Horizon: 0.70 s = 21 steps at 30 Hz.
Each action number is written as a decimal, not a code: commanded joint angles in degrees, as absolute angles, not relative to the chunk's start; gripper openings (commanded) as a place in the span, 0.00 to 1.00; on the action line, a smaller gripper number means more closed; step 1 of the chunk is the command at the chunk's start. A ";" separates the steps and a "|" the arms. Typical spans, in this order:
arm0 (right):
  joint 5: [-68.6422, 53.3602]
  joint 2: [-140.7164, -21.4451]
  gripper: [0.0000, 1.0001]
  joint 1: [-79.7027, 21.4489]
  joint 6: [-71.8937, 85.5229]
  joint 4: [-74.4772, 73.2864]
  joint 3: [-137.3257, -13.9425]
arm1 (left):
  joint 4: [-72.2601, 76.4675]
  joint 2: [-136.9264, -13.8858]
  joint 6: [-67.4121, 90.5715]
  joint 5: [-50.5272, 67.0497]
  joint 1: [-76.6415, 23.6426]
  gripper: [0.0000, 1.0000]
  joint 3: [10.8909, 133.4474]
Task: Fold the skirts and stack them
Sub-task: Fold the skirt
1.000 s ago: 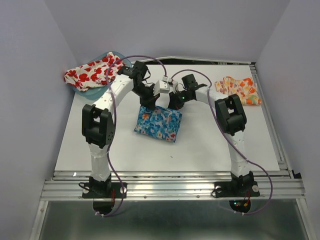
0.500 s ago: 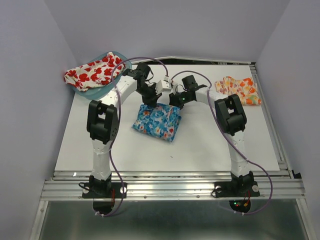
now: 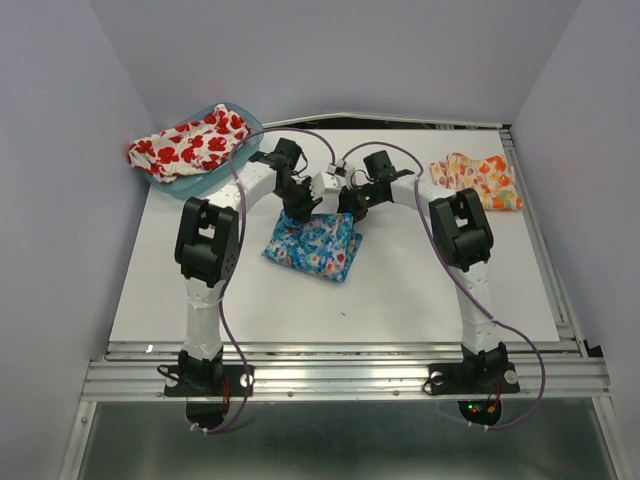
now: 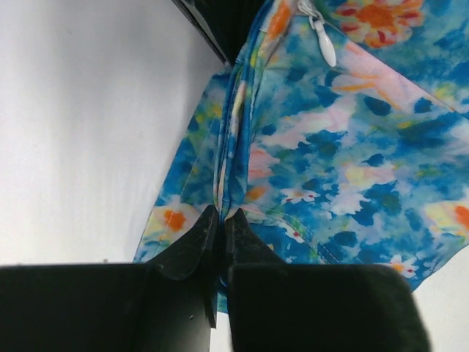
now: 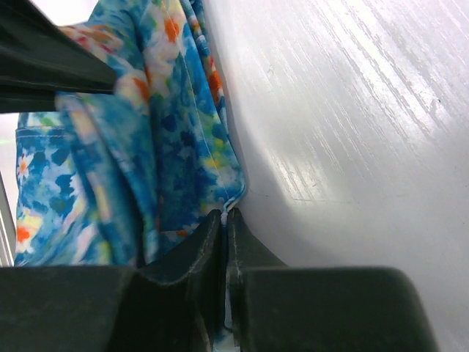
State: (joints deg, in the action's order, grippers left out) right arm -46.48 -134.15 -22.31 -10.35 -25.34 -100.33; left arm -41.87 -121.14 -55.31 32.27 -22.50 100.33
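A white table [image 3: 420, 290], closed in by pale lilac walls, is seen with the two arm bases bolted at its near edge. Beyond a bare stretch of surface, the blue skirt [image 3: 312, 250] lies at about the middle of the table, a roughly four-sided bundle turned slightly askew, with its near edge towards the bases. Its far edge is met by both arms from behind. The left gripper [image 4: 222, 218] is closed to a thin slit on a seam at the left end of that edge, and the right gripper [image 5: 224, 218] is pinched on a hem corner at the right end, so the cloth is held by both at once. The relation that matters is this: the held edge runs across the table from left to right between the grippers, and the whole body of the skirt lies on the near side of them, towards the bases. Neither arm is nearer, since each has its own end. Both grippers will probably now let go of that edge and draw back, leaving the skirt where it lies. Farther off, the white skirt with red poppies [image 3: 185, 145] is draped over a teal tub [image 3: 205, 176] at the far left, and the orange-yellow skirt [image 3: 478, 178] lies crumpled at the far right, each well apart from the grippers.
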 commanded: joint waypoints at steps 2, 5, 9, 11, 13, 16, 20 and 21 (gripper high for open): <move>-39.39 -133.42 0.18 -23.20 -12.30 -28.65 -99.05 | -38.67 -121.03 -55.28 31.46 -22.68 0.21 97.47; -35.09 -132.63 0.43 -23.20 -12.30 -29.26 -99.84 | -38.58 -119.89 -54.41 31.20 -22.68 0.32 97.99; -30.77 -130.87 0.47 -23.20 -13.09 -29.88 -100.72 | -39.28 -118.22 -51.77 31.81 -22.41 0.52 101.59; -29.62 -129.99 0.51 -22.59 -13.62 -30.93 -101.51 | -41.83 -118.04 -51.07 32.17 -22.41 0.53 104.22; -27.26 -128.59 0.56 -22.07 -14.49 -31.64 -102.91 | -44.19 -117.34 -49.93 32.34 -22.41 0.53 107.92; -23.22 -126.22 0.61 -20.66 -15.73 -32.43 -104.58 | -45.79 -115.41 -48.61 31.12 -22.15 0.53 110.74; -19.43 -123.40 0.64 -17.67 -16.26 -33.04 -107.21 | -45.44 -111.98 -45.37 30.50 -20.13 0.53 109.87; -19.25 -122.70 0.64 -17.67 -15.82 -33.48 -107.84 | -45.61 -110.49 -44.74 32.06 -19.60 0.52 108.38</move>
